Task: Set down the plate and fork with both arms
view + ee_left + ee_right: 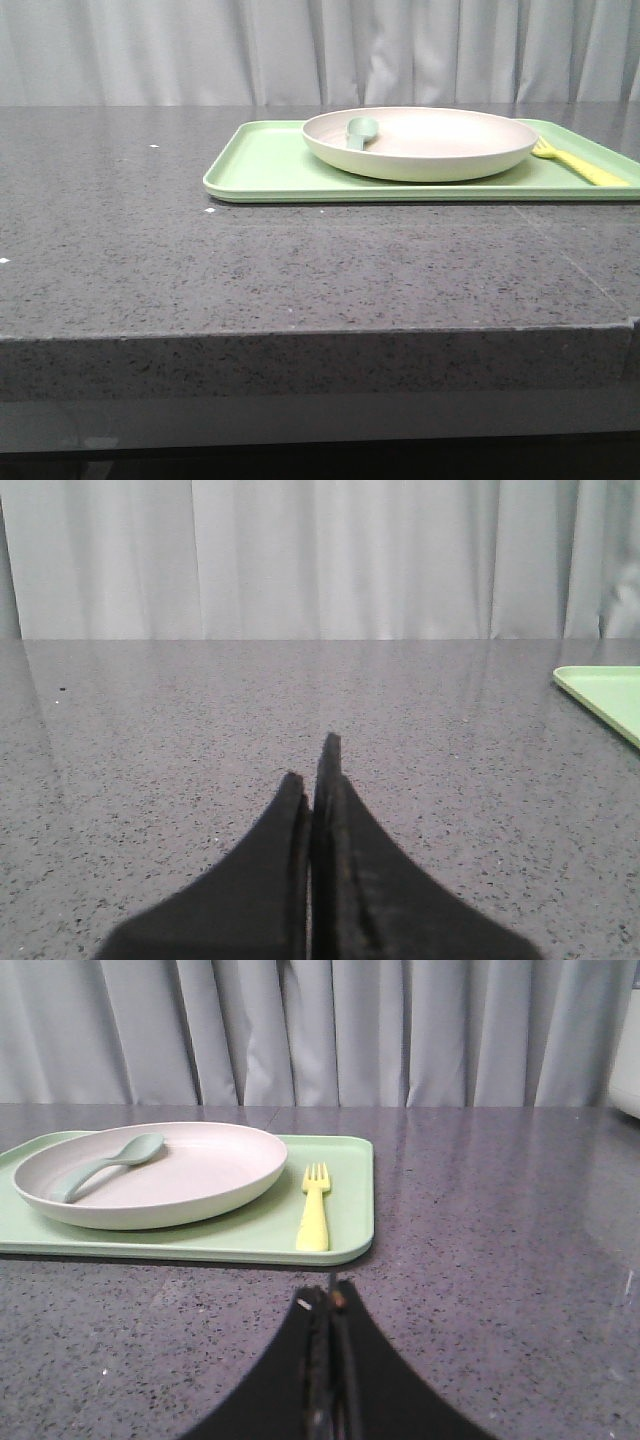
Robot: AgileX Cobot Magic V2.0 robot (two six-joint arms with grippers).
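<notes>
A round cream-white plate (420, 143) sits on a light-green rectangular tray (260, 170), a small yellow plastic fork (314, 1205) at its 3 o'clock; both black grippers' fingers (316, 780) (330, 1305) clenched, empty, over the grey speckled worktop (300, 270).

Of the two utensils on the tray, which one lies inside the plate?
The pale green spoon lies inside the plate. The yellow fork lies flat on the green tray beside it.

Soft even light, faint sheen on the grey table (300, 260), thin shadow under the tray (260, 170), mild grain.
</notes>
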